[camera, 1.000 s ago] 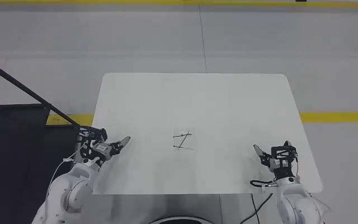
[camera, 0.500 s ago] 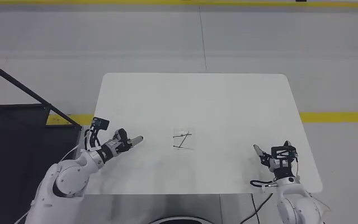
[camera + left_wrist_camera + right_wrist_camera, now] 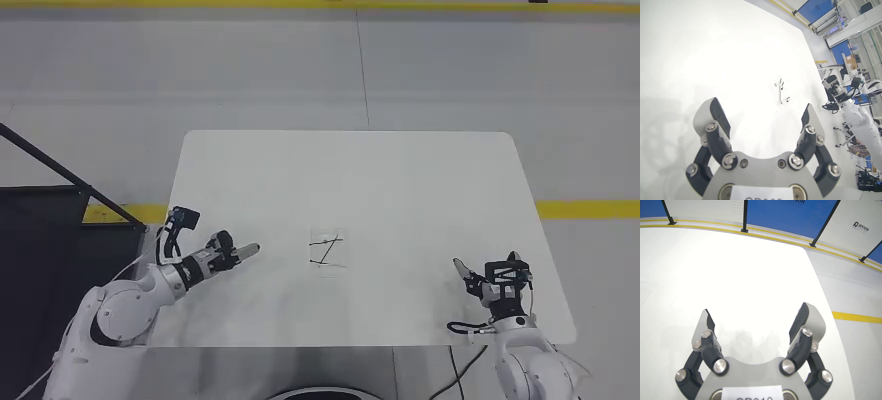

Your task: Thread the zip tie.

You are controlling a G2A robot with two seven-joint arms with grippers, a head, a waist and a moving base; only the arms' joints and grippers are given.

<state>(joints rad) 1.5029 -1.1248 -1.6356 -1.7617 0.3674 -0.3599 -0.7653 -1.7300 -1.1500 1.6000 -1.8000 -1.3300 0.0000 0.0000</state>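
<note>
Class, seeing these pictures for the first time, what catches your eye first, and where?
A small black zip tie lies near the middle of the white table. The left gripper, open, points at it from the table's left side; the right gripper, also open, sits by the near right corner.

left gripper [image 3: 250,247]: advanced from left edge of table [image 3: 400,180] inward, toward zip tie [image 3: 326,249]
pace: most of the travel in first half-second, slight after
gap to zip tie: narrowed, still apart
</note>
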